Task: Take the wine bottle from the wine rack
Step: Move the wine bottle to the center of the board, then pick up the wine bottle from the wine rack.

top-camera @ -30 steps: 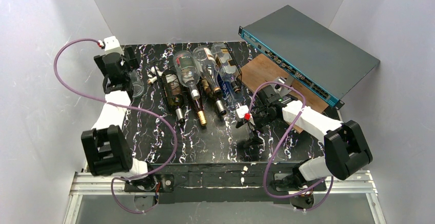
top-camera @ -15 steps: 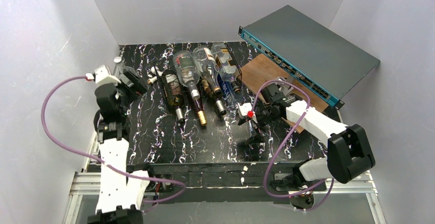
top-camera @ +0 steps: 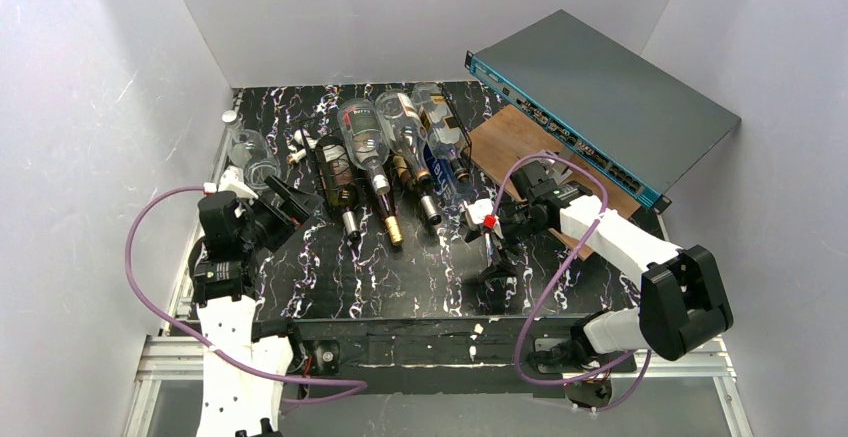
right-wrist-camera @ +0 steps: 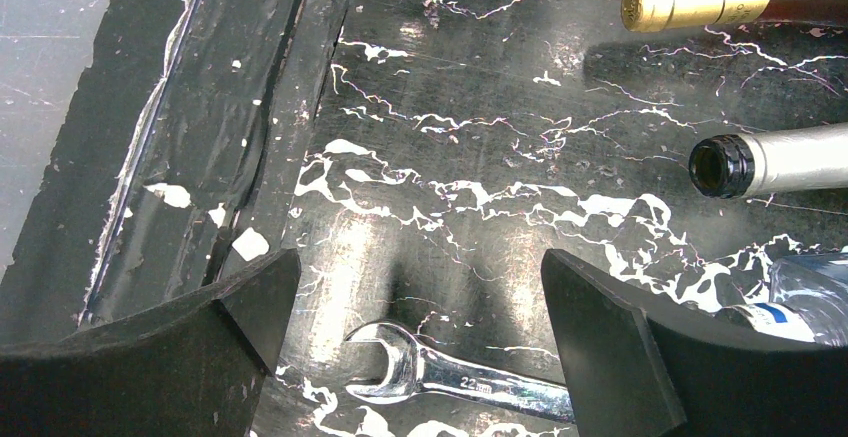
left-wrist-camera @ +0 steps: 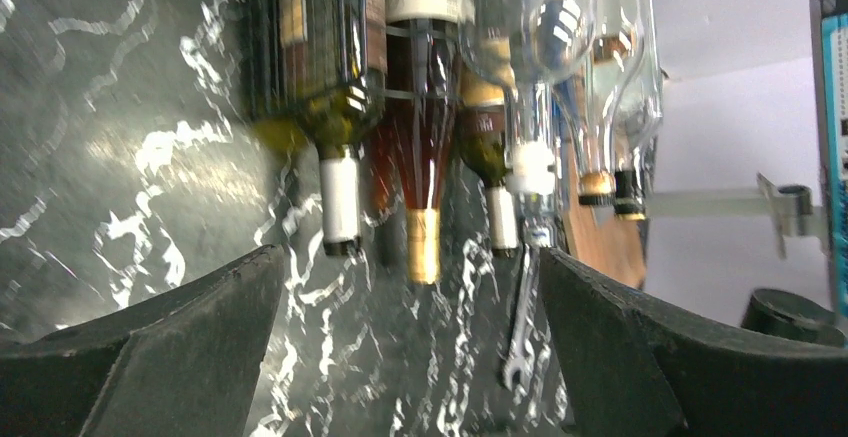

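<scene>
Horizontally, wine bottles [top-camera: 362, 137] on wine rack [top-camera: 323, 162], necks nearward; left pincer [left-wrist-camera: 410, 259], right pincer [right-wrist-camera: 418, 262] wide.

Wine bottles [top-camera: 364, 135] lie in the wine rack [top-camera: 326, 160]; the left gripper [top-camera: 298, 207], jaws apart, hovers just left of it

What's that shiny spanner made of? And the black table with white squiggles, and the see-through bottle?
The silver open-ended spanner looks like polished steel: it gleams brightly. The black tabletop with white veins looks like glossy marble, though it could be a printed sheet; light reflects off it. The clear bottle looks like glass: you can see through it.
</scene>
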You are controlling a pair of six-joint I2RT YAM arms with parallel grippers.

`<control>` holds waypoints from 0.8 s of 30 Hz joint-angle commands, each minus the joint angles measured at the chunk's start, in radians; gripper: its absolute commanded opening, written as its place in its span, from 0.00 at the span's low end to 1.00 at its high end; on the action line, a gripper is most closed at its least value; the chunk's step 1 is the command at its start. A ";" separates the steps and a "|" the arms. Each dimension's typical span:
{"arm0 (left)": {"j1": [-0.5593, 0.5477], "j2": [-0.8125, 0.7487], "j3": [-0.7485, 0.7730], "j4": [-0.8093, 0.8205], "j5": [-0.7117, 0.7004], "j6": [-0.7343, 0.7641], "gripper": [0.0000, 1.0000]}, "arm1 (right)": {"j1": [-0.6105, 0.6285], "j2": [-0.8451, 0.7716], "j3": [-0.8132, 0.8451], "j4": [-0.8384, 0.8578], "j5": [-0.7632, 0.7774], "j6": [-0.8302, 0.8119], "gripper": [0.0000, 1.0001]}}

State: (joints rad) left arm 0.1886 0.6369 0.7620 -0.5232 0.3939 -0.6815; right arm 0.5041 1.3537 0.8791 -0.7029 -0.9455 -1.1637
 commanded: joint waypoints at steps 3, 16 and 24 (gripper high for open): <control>-0.008 0.006 -0.003 -0.047 0.145 -0.073 0.98 | -0.006 -0.017 0.038 -0.016 -0.018 -0.010 1.00; -0.230 -0.033 0.065 -0.081 -0.032 -0.123 0.98 | -0.005 -0.016 0.040 -0.015 -0.015 -0.009 1.00; -0.473 0.071 0.142 -0.082 -0.249 -0.153 0.98 | -0.005 -0.019 0.040 -0.017 -0.014 -0.009 1.00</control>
State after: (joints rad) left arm -0.1944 0.6544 0.8474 -0.5926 0.2962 -0.8188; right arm 0.5041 1.3537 0.8791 -0.7063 -0.9451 -1.1633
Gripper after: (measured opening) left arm 0.983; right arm 1.001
